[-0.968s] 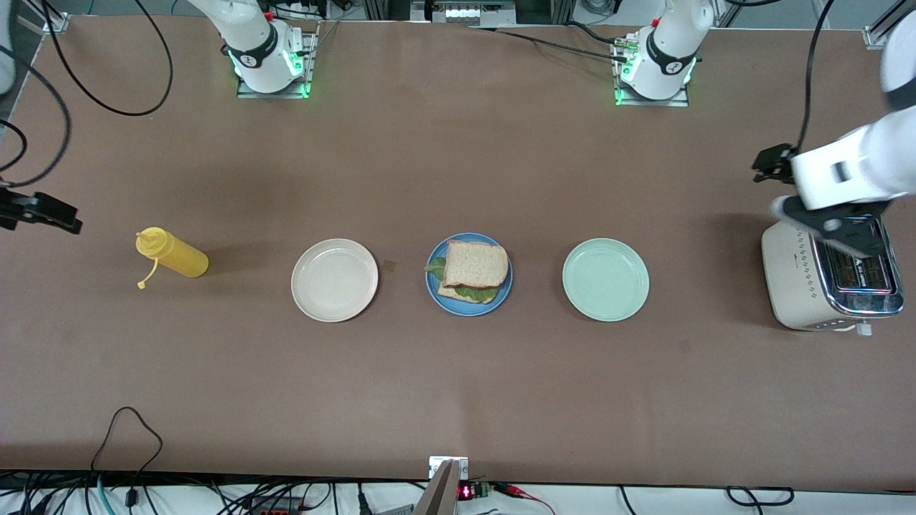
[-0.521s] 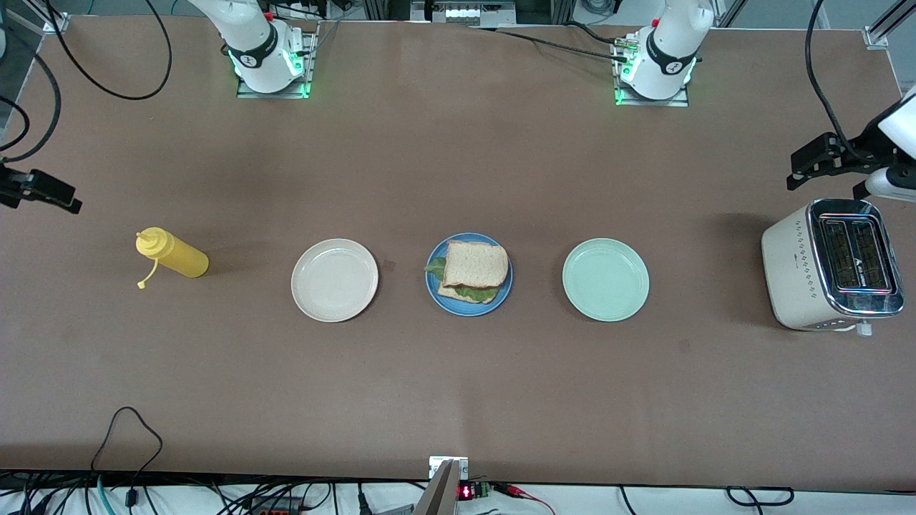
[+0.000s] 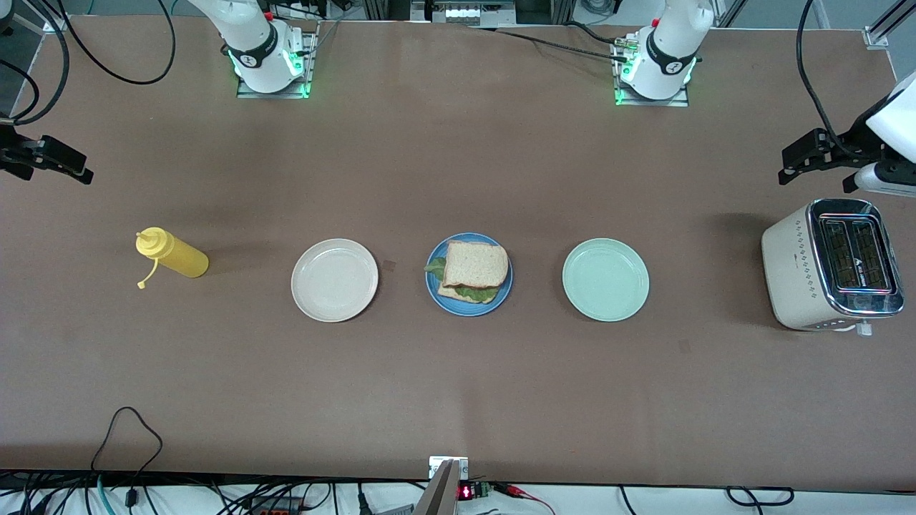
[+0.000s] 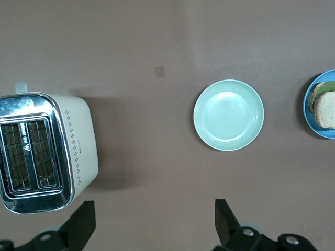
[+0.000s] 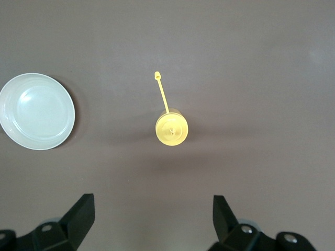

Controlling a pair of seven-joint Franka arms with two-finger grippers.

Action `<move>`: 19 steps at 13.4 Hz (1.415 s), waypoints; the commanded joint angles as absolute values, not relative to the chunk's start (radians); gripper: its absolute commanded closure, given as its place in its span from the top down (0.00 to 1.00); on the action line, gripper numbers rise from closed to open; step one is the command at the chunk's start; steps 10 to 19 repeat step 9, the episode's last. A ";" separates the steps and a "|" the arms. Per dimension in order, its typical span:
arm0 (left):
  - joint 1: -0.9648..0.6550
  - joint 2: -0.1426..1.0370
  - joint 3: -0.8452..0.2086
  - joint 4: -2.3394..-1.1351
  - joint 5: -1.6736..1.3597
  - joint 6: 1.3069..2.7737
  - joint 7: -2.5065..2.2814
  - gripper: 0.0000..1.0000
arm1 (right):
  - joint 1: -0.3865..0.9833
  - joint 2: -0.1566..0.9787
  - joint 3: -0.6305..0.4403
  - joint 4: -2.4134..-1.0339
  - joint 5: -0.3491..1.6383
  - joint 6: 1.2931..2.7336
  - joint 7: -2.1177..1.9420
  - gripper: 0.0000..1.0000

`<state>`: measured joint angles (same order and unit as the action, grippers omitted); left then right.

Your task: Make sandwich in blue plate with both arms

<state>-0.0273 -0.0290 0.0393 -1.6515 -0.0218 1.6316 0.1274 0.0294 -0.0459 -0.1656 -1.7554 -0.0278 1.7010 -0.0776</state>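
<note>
The brown table (image 3: 458,400) carried six items in a row: one toaster, three plates, one sandwich and one bottle, with two arms at its ends.

The cream toaster with two chrome-rimmed slots (image 3: 830,266) stood at the left arm's end of the table. The left gripper (image 4: 154,219) hung in the air over the table just beside the toaster, fingers spread wide and holding nothing. The right gripper (image 5: 152,217) hung over the table near the bottle at the right arm's end, fingers likewise spread and holding nothing.

The three round plates lay in a line: one pale green plate (image 3: 605,280) toward the left arm's end, one medium-blue plate (image 3: 434,286) in the middle, and one beige plate (image 3: 334,280) toward the right arm's end.

The sandwich (image 3: 474,267), two tan bread slices with one green lettuce leaf showing between them, lay on the blue plate. It was well apart from both grippers, roughly midway between them.

The single yellow squeeze bottle (image 3: 172,252) stood upright near the right arm's end, its cap hanging loose on a strap.
</note>
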 commanded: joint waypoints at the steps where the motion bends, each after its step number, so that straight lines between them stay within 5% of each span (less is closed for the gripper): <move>1: -0.041 -0.048 0.054 -1.666 -0.031 1.626 0.120 1.00 | 0.032 -0.051 -0.156 -1.767 -0.018 1.698 -0.060 1.00; 19: -0.043 -0.044 0.052 -1.655 -0.021 1.617 0.120 1.00 | 0.032 -0.048 -0.156 -1.761 -0.018 1.698 -0.063 1.00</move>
